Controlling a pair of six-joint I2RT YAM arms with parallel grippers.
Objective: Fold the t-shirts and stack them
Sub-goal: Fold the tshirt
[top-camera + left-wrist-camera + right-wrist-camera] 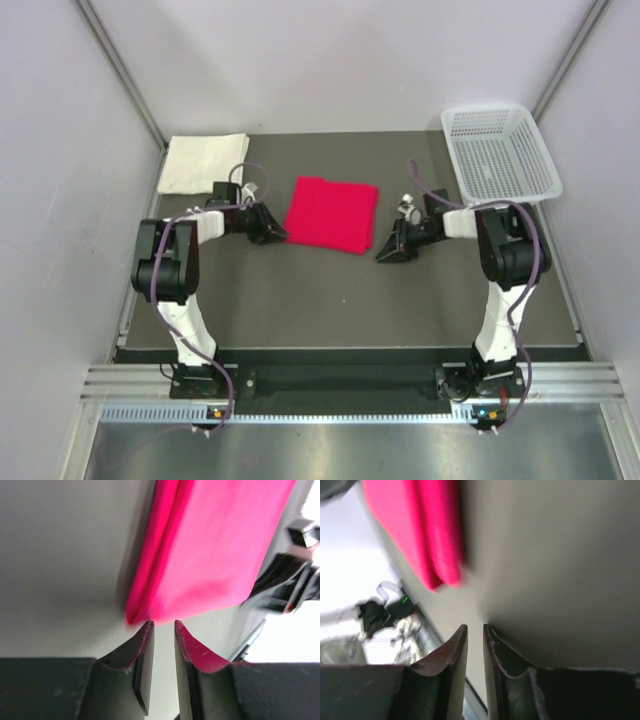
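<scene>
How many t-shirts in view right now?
2. The red t-shirt lies folded in the middle of the table; the cream-white t-shirt lies folded at its far-left corner. The basket looks empty through its mesh, so none seems hidden.

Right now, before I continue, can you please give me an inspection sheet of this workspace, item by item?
Surface: dark grey table, flat, no spills seen.
Job's things: red t-shirt folded at the centre; cream-white t-shirt folded at the far left corner; apart, not stacked.
Clutter: white mesh basket at the far right corner, looks empty.
Grippers: left gripper close to the red shirt's left edge, right gripper near its right edge; both narrowly open, holding nothing.
Cables: purple cables run along both arms, none on the shirts.
Surroundings: pale walls on three sides; nothing else seen.
</scene>
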